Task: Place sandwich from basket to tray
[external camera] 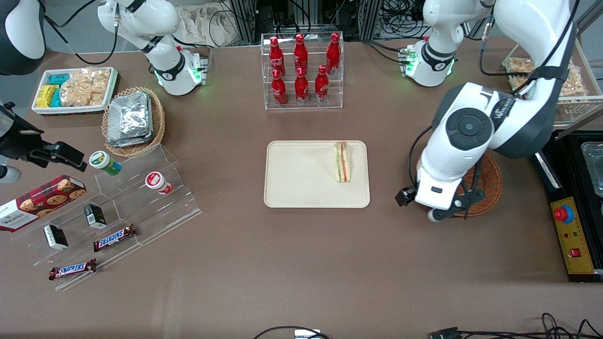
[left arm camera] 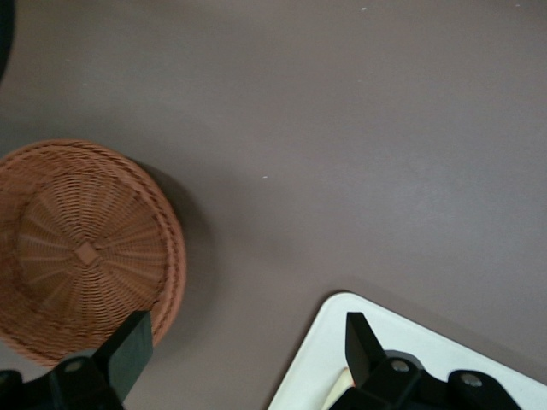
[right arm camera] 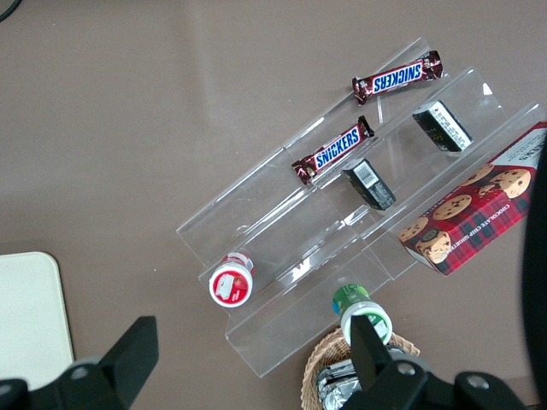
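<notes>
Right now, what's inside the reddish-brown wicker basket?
Nothing shows in the basket: the left wrist view sees only bare weave, though its nearest edge is cut off. The sandwich lies on the tray. The gripper hangs between basket and tray, jaws open.

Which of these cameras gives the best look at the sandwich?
The front view: the sandwich stands whole on the tray, layers visible. The left wrist view catches only a sliver of it beside the open end effector, near the empty basket. The right wrist view misses it.
</notes>
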